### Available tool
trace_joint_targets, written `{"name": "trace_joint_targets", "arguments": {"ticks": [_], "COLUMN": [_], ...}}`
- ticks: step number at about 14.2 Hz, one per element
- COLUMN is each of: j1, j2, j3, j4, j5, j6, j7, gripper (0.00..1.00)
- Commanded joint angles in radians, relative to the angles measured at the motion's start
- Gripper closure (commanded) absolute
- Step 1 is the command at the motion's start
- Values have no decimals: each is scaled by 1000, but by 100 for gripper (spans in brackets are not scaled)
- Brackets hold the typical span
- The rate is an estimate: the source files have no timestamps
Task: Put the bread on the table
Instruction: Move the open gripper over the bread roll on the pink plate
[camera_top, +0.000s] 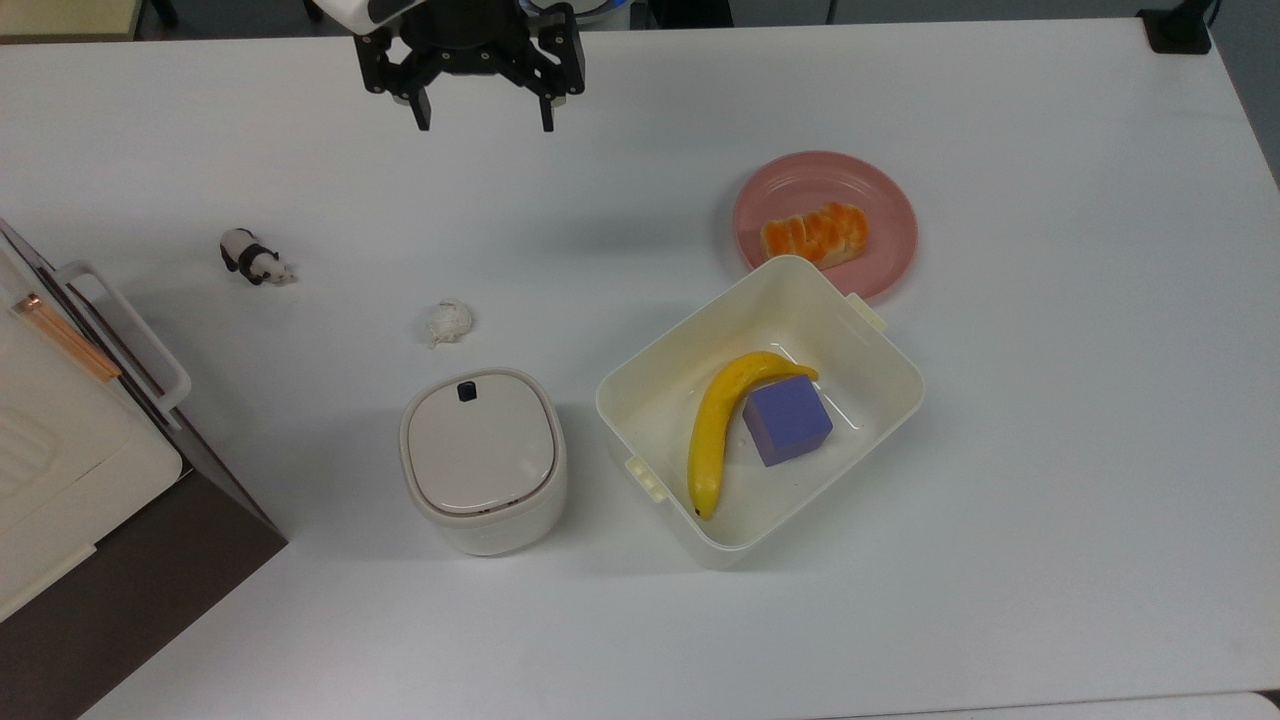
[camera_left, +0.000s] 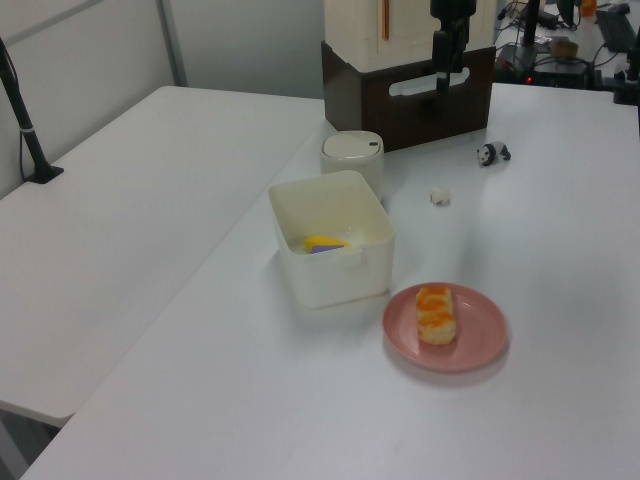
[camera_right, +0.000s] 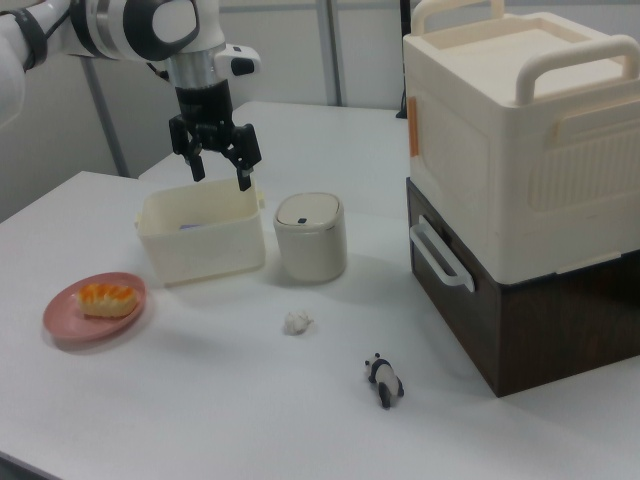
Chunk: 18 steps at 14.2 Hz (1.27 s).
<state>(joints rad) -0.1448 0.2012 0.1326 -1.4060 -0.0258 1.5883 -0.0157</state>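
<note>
Orange-brown bread (camera_top: 814, 234) lies on the pink plate (camera_top: 890, 200) in the top view; our tool (camera_top: 483, 112) hangs spread and empty, well apart from it above the worktop (camera_top: 1050, 400). In the left view, the bread (camera_left: 436, 312) rests near the cream bin (camera_left: 333, 238). In the right view, we judge the tool (camera_right: 215, 163) risks clipping the bin's (camera_right: 201, 243) rim, or dragging the plate (camera_right: 94, 309), if it descends off-centre
</note>
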Motion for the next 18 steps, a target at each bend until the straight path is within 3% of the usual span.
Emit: {"name": "trace_joint_targets", "arguments": {"ticks": [1,3,9,13,18], "j1": [45,83,275,323,424], "j2": [-40,-78,-285,-316,-221], "j3": [-7,-7,-27,-36,-36], "j4": [-79,-170,-561,-666,-665], "j5": [0,0,-2,-6,-89], "j6": [33,103,366,499,556], "j7": [115,204,472,709,907], "gripper": [0,0,0,0,0]}}
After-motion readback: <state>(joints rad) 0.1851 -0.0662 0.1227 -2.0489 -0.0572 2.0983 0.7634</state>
